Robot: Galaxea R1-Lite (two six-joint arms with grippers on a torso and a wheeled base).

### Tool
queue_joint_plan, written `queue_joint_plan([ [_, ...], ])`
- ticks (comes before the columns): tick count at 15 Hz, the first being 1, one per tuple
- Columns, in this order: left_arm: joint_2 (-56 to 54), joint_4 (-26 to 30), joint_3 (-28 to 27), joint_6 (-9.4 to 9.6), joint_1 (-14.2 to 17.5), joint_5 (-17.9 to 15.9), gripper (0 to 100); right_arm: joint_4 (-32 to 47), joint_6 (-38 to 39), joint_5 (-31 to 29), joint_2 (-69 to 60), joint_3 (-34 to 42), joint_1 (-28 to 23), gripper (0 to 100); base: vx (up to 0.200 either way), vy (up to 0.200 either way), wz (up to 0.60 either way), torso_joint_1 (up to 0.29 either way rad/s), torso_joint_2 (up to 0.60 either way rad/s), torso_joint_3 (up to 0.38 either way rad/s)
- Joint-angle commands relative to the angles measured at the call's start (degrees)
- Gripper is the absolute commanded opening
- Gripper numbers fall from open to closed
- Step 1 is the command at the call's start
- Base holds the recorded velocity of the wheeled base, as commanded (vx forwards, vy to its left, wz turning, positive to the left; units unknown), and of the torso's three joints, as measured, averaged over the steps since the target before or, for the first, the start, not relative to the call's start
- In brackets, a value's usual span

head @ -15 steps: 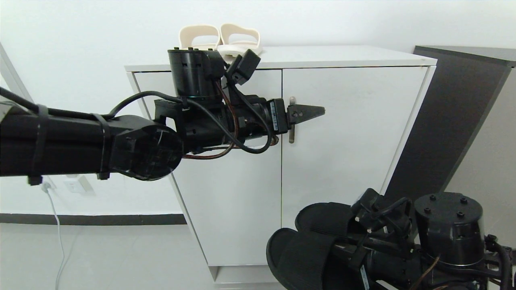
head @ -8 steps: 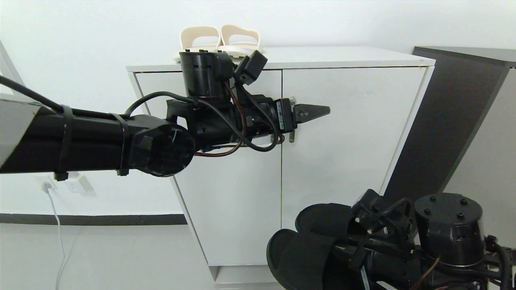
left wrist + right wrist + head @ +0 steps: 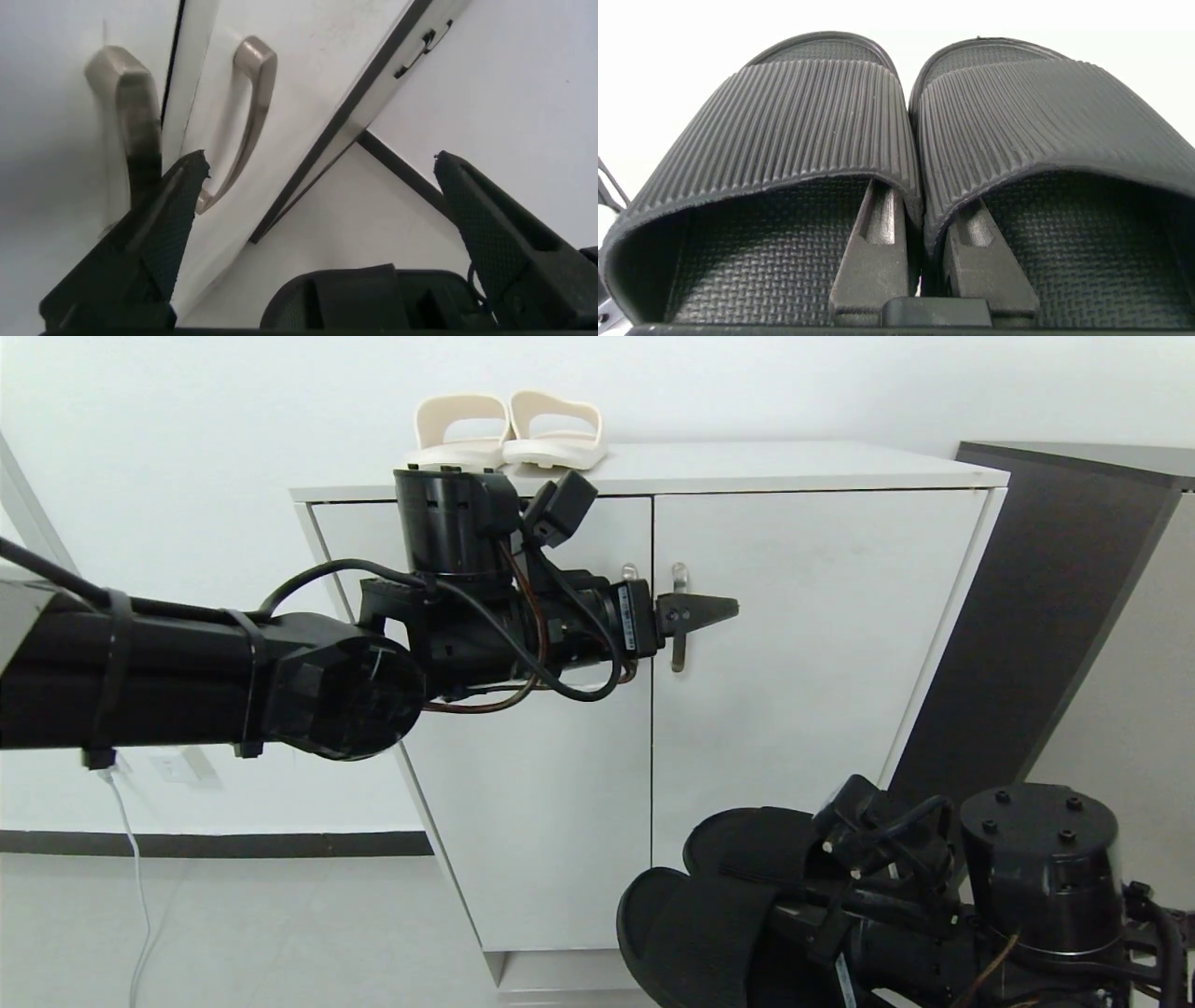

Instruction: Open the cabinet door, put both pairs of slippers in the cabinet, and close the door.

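Jaws of the left gripper (image 3: 320, 163) stand wide apart; jaws of the right gripper (image 3: 924, 224) are clamped on the black slippers (image 3: 709, 933), one finger inside each shoe, pinching the two inner walls together. Count: 2 pairs of slippers, 4 shoes in all. The black pair is held side by side, low in front of the right door (image 3: 803, 709) of the cabinet (image 3: 794, 467). The cream slippers (image 3: 509, 425) lie side by side on the cabinet top, toward its left end and close to the wall, their open ends facing out. Doors: 2, the right one and the left door (image 3: 541, 803), both shut with only a thin seam between them. Handles: 2, metal, one on each side of the seam, namely the left door's handle (image 3: 628, 570) and the right door's handle (image 3: 678, 653). The left gripper sits at handle height and crosses in front of the right door's handle in the head view. In the left wrist view, one handle lies within the span of the jaws and the other partly behind a finger; contact cannot be told. Around the cabinet: a dark grey panel (image 3: 1046, 616) just beside its right side, a wall socket (image 3: 168, 767) with a white cable (image 3: 131, 859) hanging from it to the left, and a dark baseboard strip (image 3: 215, 845). Both pairs are outside the cabinet.
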Motion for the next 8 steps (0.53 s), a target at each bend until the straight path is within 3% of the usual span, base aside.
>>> queue_joint_plan([
  [1,-1.79,0.0,0.66,-0.06,0.6,-0.3,100,-0.01,-0.13,0.04,0.07,-0.02,0.02,0,0.0,0.0,0.0,0.0,0.0,0.0],
  [8,0.76,0.0,-1.88,-0.14,0.68,-0.39,100,-0.01,-0.13,0.04,0.07,-0.02,0.02,0,0.0,0.0,0.0,0.0,0.0,0.0],
])
